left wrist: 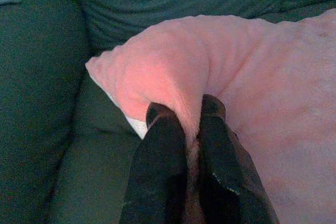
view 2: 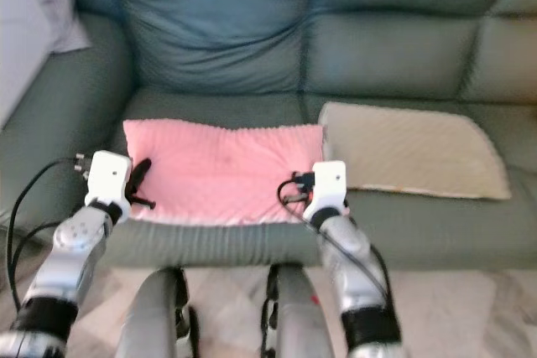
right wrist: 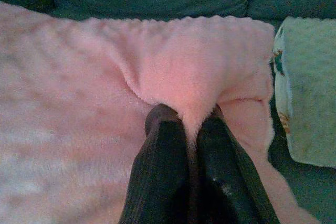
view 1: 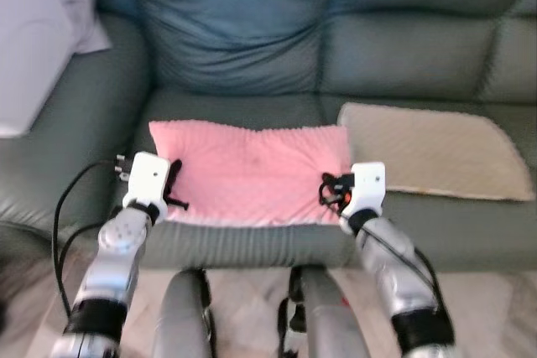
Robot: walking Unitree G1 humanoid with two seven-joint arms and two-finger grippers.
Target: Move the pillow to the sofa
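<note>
A pink fluffy pillow (view 1: 252, 169) is held up above the seat of the grey-green sofa (view 1: 252, 39). My left gripper (view 1: 174, 184) pinches the pillow's left edge; in the left wrist view its two black fingers (left wrist: 168, 145) are shut on a fold of pink fabric (left wrist: 178, 77). My right gripper (view 1: 329, 190) holds the pillow's right edge, and the right wrist view shows its fingers (right wrist: 165, 145) shut on a raised pleat of the pillow (right wrist: 184, 82).
A beige cushion (view 1: 436, 148) lies on the seat just right of the pillow. A white cloth (view 1: 38, 31) drapes over the sofa's left armrest. My legs (view 1: 252, 316) stand on pale floor in front of the seat edge.
</note>
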